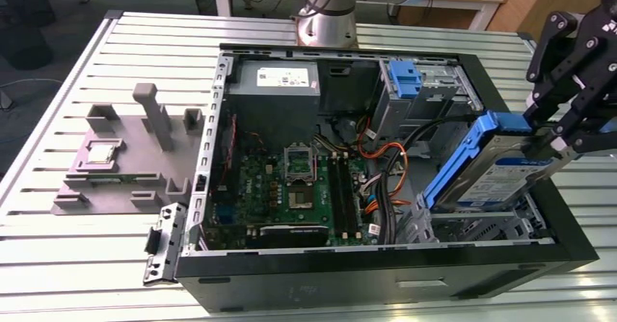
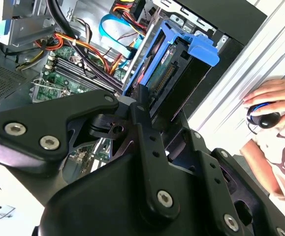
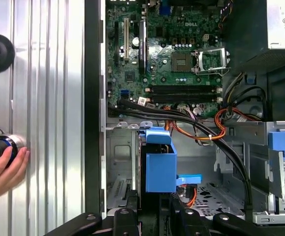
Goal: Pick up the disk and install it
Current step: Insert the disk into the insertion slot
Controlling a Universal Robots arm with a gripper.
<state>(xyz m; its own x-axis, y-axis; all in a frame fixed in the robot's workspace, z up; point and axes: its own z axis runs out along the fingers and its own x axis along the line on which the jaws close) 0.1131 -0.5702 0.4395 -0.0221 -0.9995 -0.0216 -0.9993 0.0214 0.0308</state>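
Disk in my grasp, tipped over the bay: picked up, not yet installed.

My gripper (image 1: 557,136) is clenched on the upper end of the disk (image 1: 487,170). In the second wrist view one of my fingers (image 2: 143,105) presses against its blue frame. The disk hangs slanted below my fingertips, with its lower end dipping inside the computer case (image 1: 568,242), just above the metal drive bay (image 1: 482,224) in the near corner. I judge the pickup done and the fitting only under way, because the disk does not lie flat in the bay and its weight is on me. Orange cables (image 3: 201,132) run past, beyond my fingertips. A person's hand (image 3: 2,172) rests on a knob outside the case.
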